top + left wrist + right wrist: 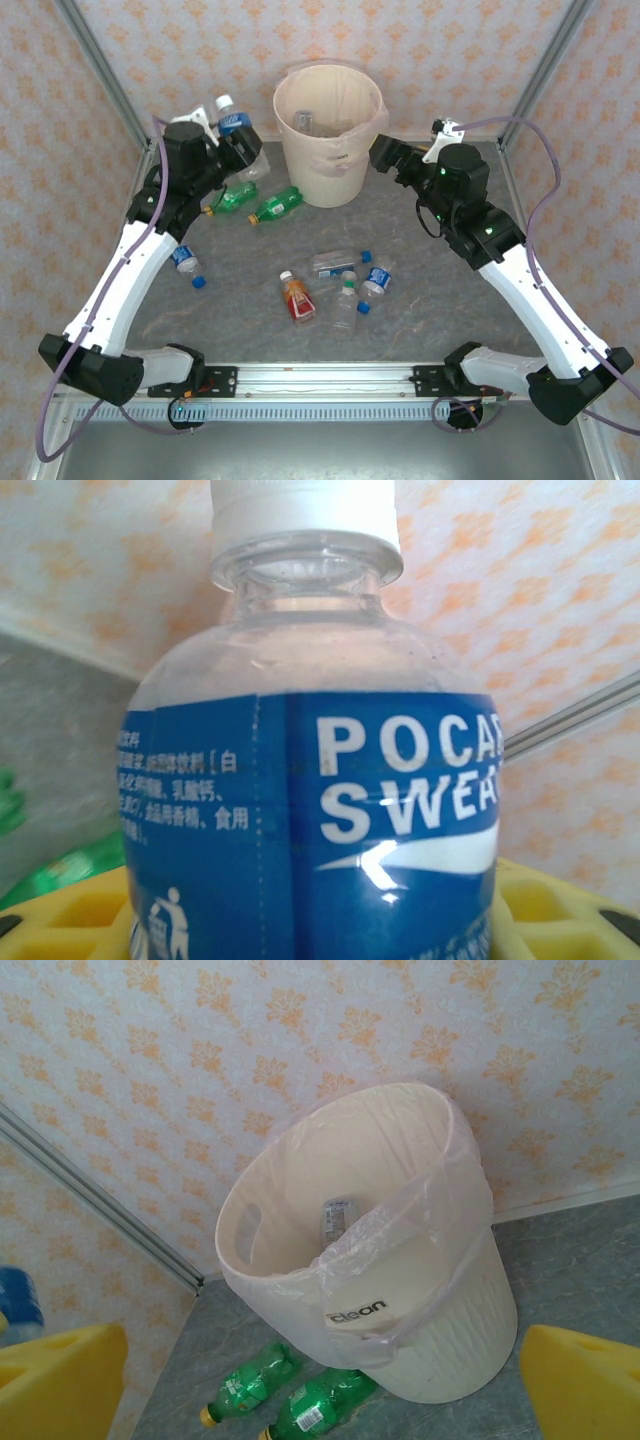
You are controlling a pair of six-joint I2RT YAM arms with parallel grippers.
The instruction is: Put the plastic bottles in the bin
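The left gripper was clamped on a blue-labelled bottle, held up just left of the bin; best to carry it well over the rim before letting go. The right gripper hung spread and empty beside the bin.

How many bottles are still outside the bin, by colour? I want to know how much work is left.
Green bottles: 2
Red-orange bottle: 1
Clear bottles on the table: 4
Clear bottle held by the left gripper: 1
Total: 8
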